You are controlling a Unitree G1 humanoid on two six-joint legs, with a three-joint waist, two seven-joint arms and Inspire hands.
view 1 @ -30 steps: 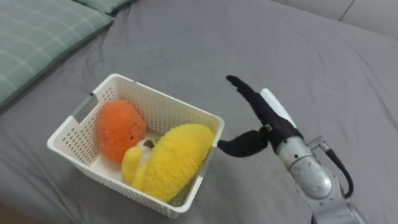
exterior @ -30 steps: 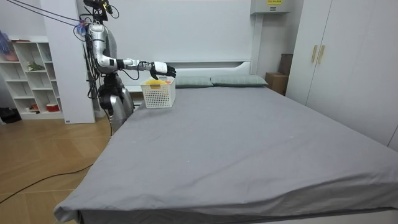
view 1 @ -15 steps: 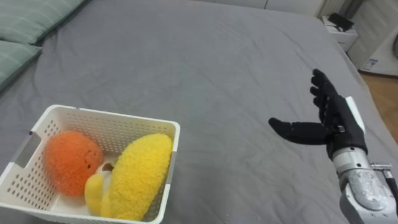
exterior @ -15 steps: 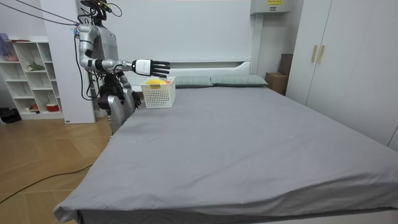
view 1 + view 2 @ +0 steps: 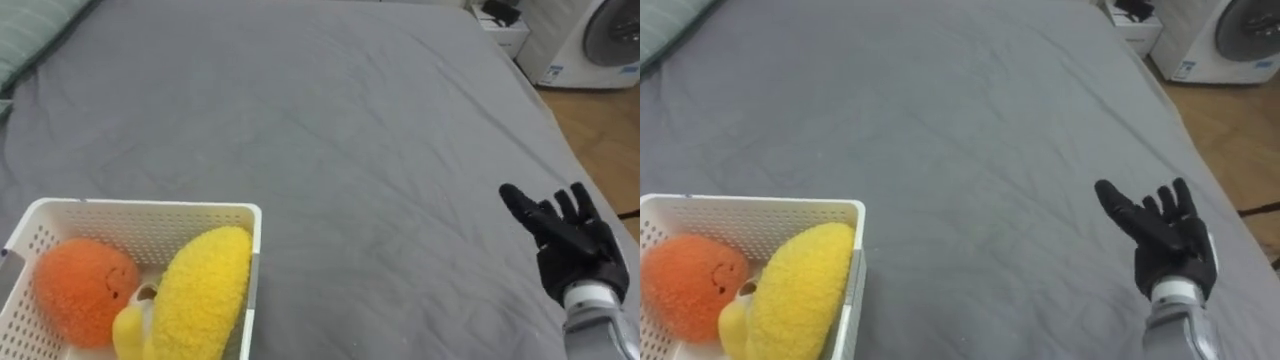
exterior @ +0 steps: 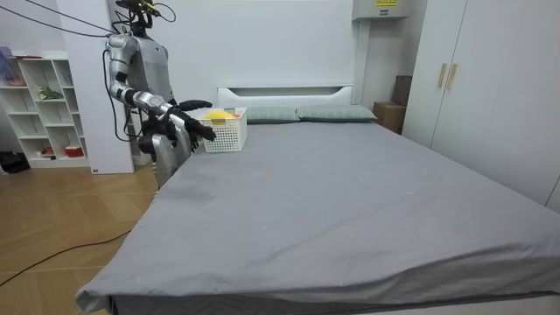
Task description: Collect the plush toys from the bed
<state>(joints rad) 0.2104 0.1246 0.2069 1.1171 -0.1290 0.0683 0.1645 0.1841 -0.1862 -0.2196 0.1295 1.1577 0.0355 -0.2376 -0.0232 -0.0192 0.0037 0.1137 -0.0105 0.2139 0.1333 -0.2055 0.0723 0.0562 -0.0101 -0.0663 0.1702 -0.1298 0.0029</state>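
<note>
A white slotted basket [image 5: 254, 252] sits on the grey bed at the lower left of the eye views. It holds a round orange plush toy [image 5: 78, 287], a long yellow plush toy [image 5: 203, 298] and a smaller yellow toy [image 5: 129, 330] between them. My right hand [image 5: 571, 241] hovers over the bed's right side, well apart from the basket, palm sideways, fingers straight and spread, holding nothing. In the room view the basket [image 6: 223, 132] stands near the headboard, and the right hand [image 6: 189, 125] reaches out just in front of it.
The grey bed sheet [image 5: 330, 150] stretches wide beyond the basket. The bed's right edge meets wooden floor [image 5: 600, 130], with a white appliance [image 5: 595, 40] at the far right. I stand beside the bed near its head. White shelves [image 6: 44, 105] are behind me.
The eye view has swung to the right, so the basket slid to the lower left. My right hand pulled away from the basket, still open.
</note>
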